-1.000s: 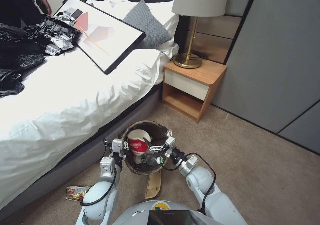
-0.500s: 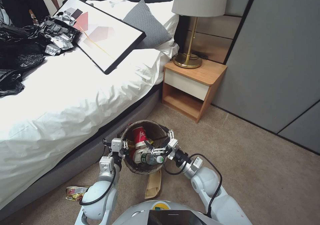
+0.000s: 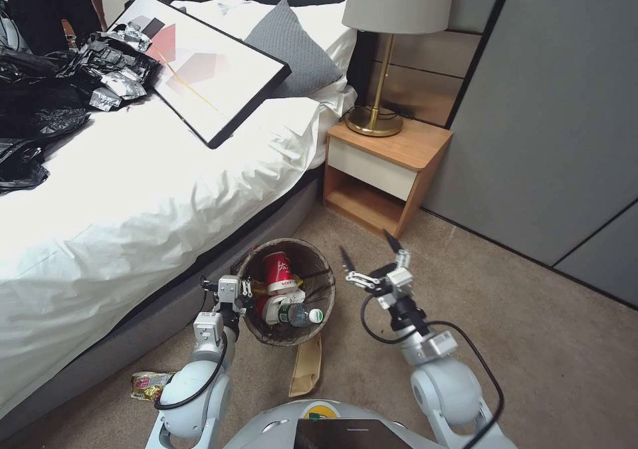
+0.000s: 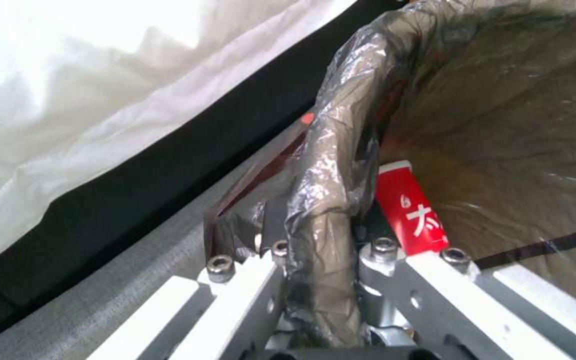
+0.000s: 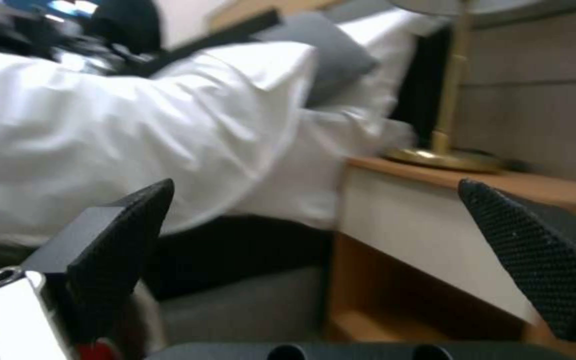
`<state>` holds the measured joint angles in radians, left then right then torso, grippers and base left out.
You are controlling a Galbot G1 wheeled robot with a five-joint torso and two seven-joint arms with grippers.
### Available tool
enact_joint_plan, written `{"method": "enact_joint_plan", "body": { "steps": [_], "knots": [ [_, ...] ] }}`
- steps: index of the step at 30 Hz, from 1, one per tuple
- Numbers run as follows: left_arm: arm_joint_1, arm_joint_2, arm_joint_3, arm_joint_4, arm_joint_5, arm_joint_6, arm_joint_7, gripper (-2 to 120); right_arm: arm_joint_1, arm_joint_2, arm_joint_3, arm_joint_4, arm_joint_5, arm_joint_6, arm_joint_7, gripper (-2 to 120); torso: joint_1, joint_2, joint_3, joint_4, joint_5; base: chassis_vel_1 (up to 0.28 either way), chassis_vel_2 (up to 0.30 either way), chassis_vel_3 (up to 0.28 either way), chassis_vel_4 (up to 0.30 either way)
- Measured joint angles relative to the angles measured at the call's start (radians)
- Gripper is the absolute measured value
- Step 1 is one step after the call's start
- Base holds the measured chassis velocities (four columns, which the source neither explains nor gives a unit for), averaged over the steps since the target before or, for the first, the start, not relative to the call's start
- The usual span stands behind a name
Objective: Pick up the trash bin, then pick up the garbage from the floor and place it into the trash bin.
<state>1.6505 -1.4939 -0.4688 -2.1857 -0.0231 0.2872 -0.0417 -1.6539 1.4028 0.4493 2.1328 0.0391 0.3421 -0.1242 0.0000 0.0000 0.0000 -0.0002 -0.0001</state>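
Crinkled glossy plastic bag [image 4: 328, 165] lining the trash bin [image 3: 319, 269]; matt wood nightstand [image 3: 399, 150].

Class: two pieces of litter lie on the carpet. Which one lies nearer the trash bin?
The brown paper bag, lying just beside the trash bin. The yellow and red snack wrapper lies farther off, by the bed base.

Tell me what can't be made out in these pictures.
- Trash bin bottom, head view: hidden under the red cup and bottle.
- Brown paper bag, head view: its far end is tucked under the bin.
- Snack wrapper print, head view: too small to read.
- Left tool fingertips, left wrist view: covered by the bin liner.
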Motion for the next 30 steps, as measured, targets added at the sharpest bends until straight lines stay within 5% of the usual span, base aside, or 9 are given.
{"method": "enact_joint_plan", "body": {
  "steps": [13, 30],
  "knots": [
    [0.003, 0.004, -0.01, 0.006, -0.015, -0.025, 0.004, 3, -0.093, 0.069, 0.095, -0.109, -0.002, 0.136, 0.063, 100, 0.0, 0.0, 0.0, 0.0003, 0.0002, 0.0, 0.0, 0.0, 0.0],
    [0.009, 0.003, -0.003, 0.0, -0.024, -0.031, 0.002, 3, -0.068, 0.067, 0.093, -0.123, 0.011, 0.128, 0.062, 100, 0.0, 0.0, 0.0, 0.0002, 0.0001, 0.0, 0.0, 0.0, 0.0]
  ]
}}
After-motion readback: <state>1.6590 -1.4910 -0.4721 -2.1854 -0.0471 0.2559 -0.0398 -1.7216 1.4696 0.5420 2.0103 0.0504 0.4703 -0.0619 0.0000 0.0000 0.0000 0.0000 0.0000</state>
